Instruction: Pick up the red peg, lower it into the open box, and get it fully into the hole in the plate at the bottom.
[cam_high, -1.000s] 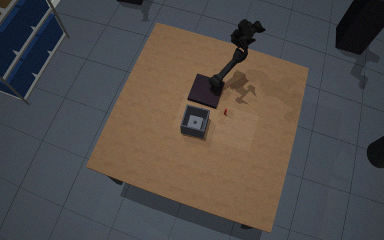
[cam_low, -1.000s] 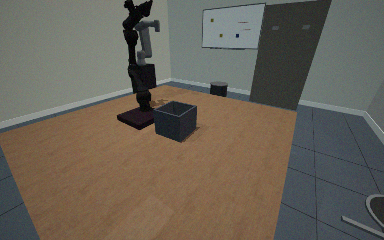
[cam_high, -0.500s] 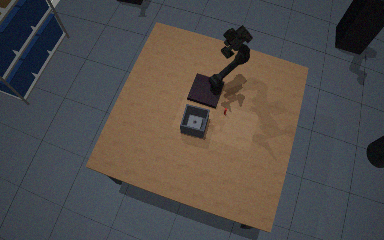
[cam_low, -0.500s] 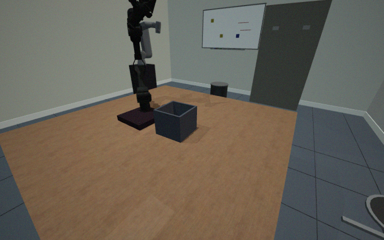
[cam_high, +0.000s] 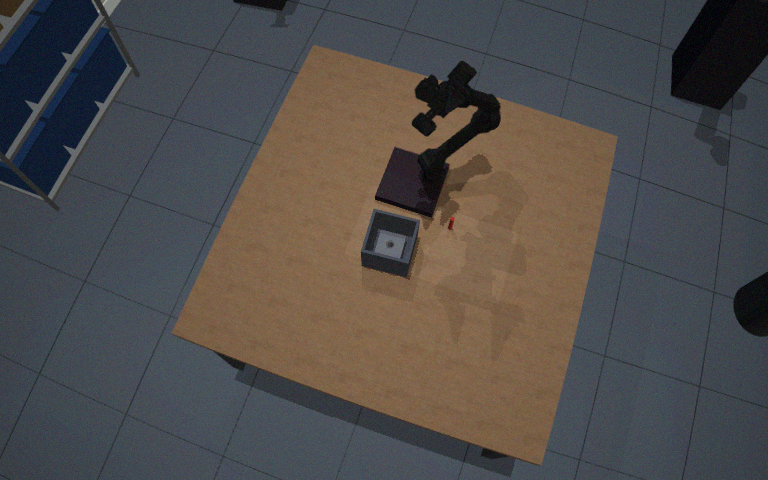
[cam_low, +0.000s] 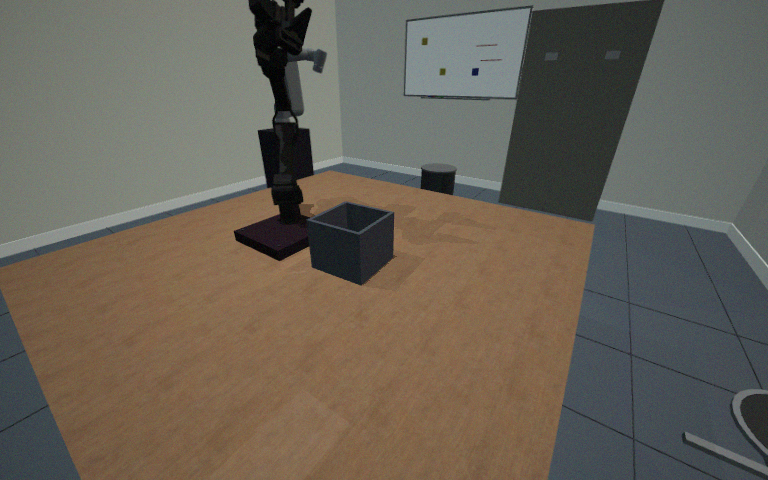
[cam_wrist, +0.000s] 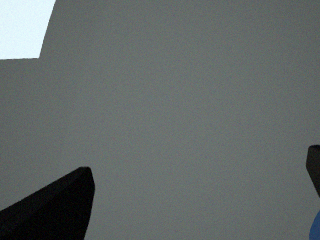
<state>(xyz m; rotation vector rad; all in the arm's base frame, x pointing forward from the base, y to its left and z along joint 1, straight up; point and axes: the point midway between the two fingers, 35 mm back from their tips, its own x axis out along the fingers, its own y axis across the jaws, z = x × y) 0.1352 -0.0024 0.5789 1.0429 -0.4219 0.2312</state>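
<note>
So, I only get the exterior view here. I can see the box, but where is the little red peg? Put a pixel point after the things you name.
Observer: In the top view the peg (cam_high: 451, 223) is on the table (cam_high: 311, 254) (cam_low: 226, 339), outside the box (cam_high: 385, 263) (cam_low: 336, 249) and not touching it.

Visitor: What's inside the box?

Observer: A pale plate (cam_high: 397, 249) at the bottom, with a round hole (cam_high: 390, 245) and no peg in it.

Visitor: And is the robot's hand gripping anything?

Observer: No, the wrist view shows the gripper (cam_high: 424, 106) (cam_low: 304, 29) (cam_wrist: 204, 169) wide open, only wall between its fingertips.
</note>
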